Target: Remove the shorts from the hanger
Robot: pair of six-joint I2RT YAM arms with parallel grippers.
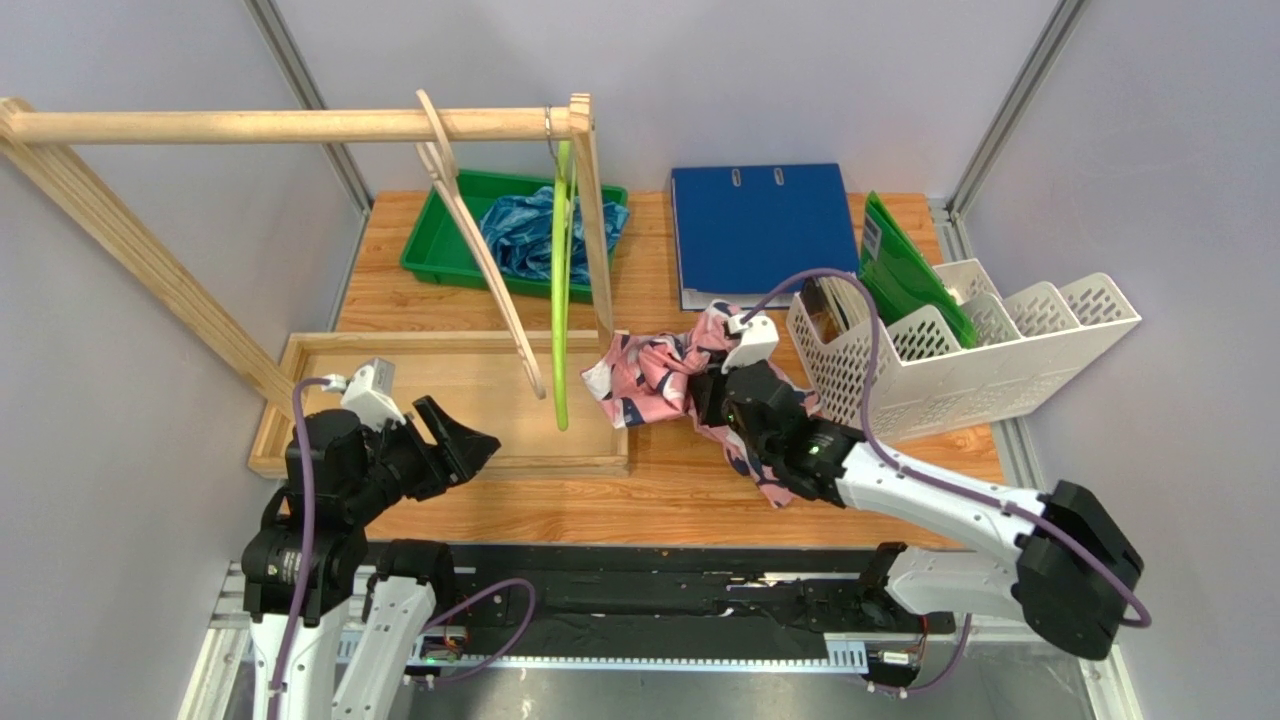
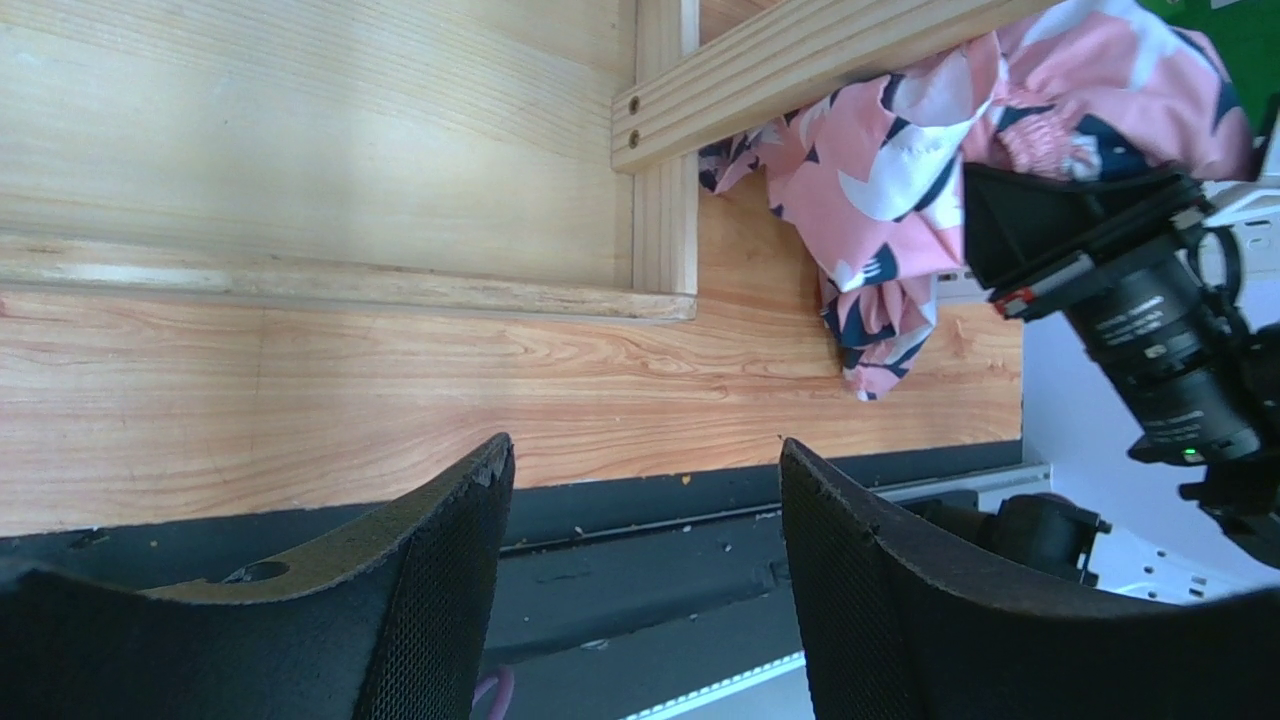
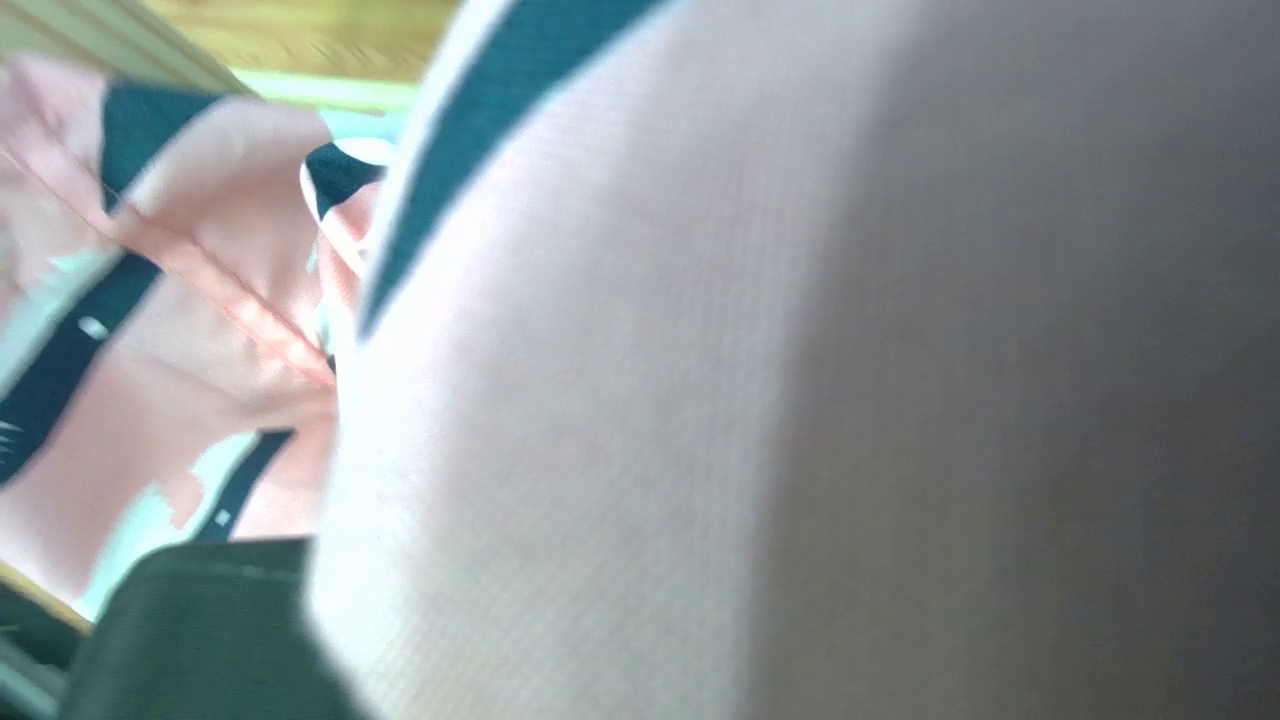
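The pink shorts [image 1: 649,378] with dark-blue and white shapes hang crumpled from my right gripper beside the wooden rack's upright post. They also show in the left wrist view [image 2: 917,150] and fill the right wrist view [image 3: 631,375], hiding the fingers there. My right gripper [image 1: 712,396] is buried in the cloth, shut on it. A bare green hanger [image 1: 561,285] and a bare wooden hanger [image 1: 481,248] hang from the rack's bar. The blue-teal shorts [image 1: 534,228] lie in a green bin [image 1: 433,252]. My left gripper [image 1: 463,444] [image 2: 646,495] stands open and holds nothing, over the table's near edge.
The wooden rack's tray-like base [image 1: 451,393] lies at the left. A blue binder [image 1: 756,225], a green folder [image 1: 902,270] and a white file rack [image 1: 969,348] stand at the back right. Grey walls close both sides.
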